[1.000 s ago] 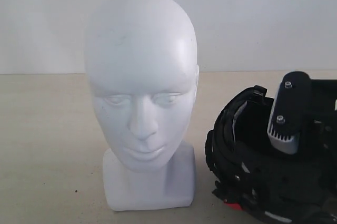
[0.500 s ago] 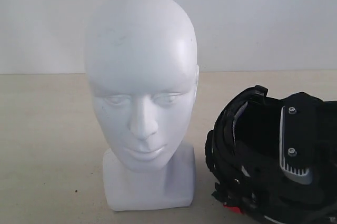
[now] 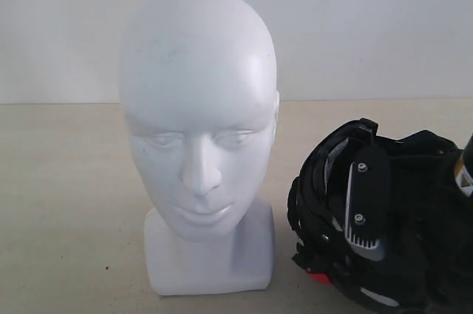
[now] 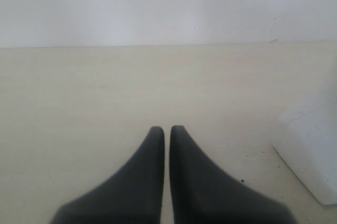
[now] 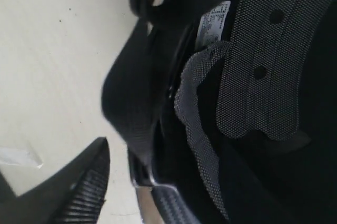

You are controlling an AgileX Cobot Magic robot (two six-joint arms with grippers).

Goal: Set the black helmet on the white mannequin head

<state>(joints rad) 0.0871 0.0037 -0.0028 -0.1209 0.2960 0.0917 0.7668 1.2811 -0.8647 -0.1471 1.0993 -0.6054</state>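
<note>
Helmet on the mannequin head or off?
Off. The black helmet lies on the table beside the white mannequin head, padded interior showing; the head's crown is bare.

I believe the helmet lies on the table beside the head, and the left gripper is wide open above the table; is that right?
Not quite: the left gripper is shut, its jaws nearly touching, as the left wrist view shows. The rest holds: the helmet lies on the table beside the head.
</note>
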